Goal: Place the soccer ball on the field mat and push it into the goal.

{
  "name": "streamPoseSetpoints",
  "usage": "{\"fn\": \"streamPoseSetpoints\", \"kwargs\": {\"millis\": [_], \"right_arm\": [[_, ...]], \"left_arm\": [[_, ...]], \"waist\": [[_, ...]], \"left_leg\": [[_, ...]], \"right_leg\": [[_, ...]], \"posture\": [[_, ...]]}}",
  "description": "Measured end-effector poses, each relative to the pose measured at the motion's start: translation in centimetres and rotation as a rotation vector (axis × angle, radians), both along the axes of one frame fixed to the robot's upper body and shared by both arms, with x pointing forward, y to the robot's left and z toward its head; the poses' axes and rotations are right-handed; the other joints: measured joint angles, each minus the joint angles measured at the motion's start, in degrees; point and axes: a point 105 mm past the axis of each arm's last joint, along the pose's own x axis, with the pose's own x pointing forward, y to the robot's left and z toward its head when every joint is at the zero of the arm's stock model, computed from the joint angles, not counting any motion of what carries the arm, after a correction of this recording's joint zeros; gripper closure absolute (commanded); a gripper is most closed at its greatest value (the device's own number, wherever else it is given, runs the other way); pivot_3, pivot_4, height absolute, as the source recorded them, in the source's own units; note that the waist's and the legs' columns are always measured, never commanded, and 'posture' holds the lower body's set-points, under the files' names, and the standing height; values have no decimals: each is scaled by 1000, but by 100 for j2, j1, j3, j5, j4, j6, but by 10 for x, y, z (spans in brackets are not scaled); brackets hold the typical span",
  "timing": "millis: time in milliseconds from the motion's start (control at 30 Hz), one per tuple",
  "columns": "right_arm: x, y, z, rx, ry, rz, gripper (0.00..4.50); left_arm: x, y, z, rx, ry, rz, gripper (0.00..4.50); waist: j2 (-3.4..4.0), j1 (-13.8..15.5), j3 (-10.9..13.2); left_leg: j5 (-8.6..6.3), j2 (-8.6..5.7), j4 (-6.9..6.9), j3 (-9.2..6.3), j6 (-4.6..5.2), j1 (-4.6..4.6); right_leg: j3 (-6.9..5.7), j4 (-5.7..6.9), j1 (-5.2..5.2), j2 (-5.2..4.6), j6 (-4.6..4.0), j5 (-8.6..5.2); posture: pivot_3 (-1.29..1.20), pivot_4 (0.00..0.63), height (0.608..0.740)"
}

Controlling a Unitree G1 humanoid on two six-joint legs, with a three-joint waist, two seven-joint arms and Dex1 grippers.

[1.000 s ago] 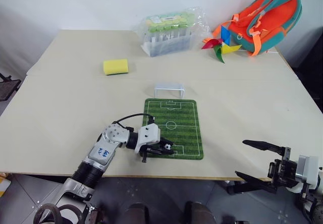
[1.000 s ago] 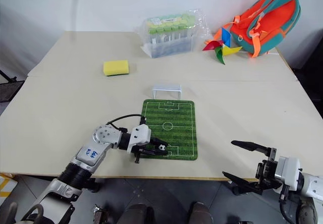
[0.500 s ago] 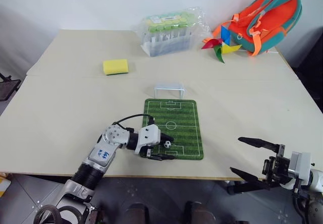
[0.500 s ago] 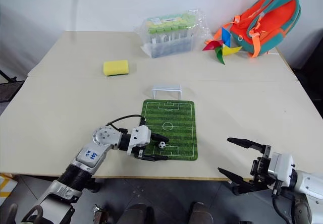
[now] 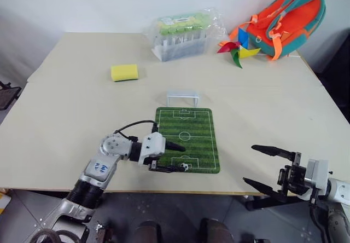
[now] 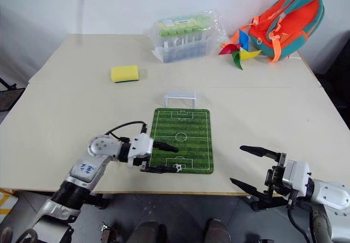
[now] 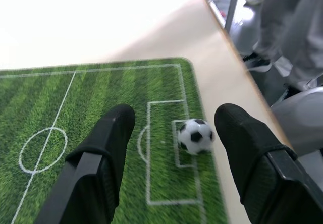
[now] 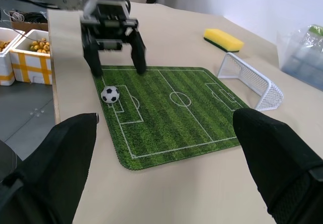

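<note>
Soccer ball [image 5: 185, 167] is seen lying on the field mat [image 5: 192, 131], in the small box at the near end (the end away from the goal [image 5: 183, 97]), untouched between the spread fingers of the left end effector [image 5: 176, 157]. The right end effector [image 5: 270, 167] is held off the near edge of the desk [image 5: 65, 117], its fingers wide apart and grasping nothing.

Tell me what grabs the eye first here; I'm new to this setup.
The green mat lies mid-table with a tiny ball on its near end, between the open fingers of the left hand. A white goal stands just past the mat's far end, and a bright orange backpack sits at the far right corner.
</note>
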Motion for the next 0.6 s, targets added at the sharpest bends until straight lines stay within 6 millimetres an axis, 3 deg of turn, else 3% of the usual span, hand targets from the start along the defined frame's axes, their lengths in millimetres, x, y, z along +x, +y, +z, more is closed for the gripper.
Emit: {"fn": "streamPoseSetpoints", "kwargs": {"millis": [133, 233, 333, 433, 600], "right_arm": [[1, 3, -1, 2, 10, 17, 0], [3, 4, 0, 5, 14, 25, 0], [4, 7, 1, 9, 26, 35, 0], [3, 7, -1, 18, 50, 39, 0], [3, 14, 8, 9, 42, 66, 0]], "left_arm": [[-12, 37, 4, -8, 26, 50, 1460], [-18, 46, 12, -61, 20, 64, 1460], [-34, 56, 11, -92, 41, 70, 2027], [-55, 66, -9, -86, 136, 101, 2866], [-69, 59, -25, -102, 183, 111, 4416]], "waist": [[1, 0, 1], [1, 49, 1], [2, 17, 1], [7, -10, 0], [6, 56, 1]], "left_leg": [[-2, 0, 1, 1, 1, 0], [-2, -1, 5, -3, 2, -2], [-7, 0, 1, -1, -1, -1], [-10, 2, -5, 5, -1, 3], [-12, 2, 10, 5, 1, 1]], "right_leg": [[2, 0, 0, -1, 0, 0], [1, 0, 3, -2, 0, 0], [2, -2, 0, -1, 0, 0], [7, -5, -3, 2, -1, 0], [9, -1, 0, 1, -1, 0]], "posture": [[0, 150, 740], [0, 150, 740], [0, 150, 740], [0, 150, 740], [0, 150, 740]]}}
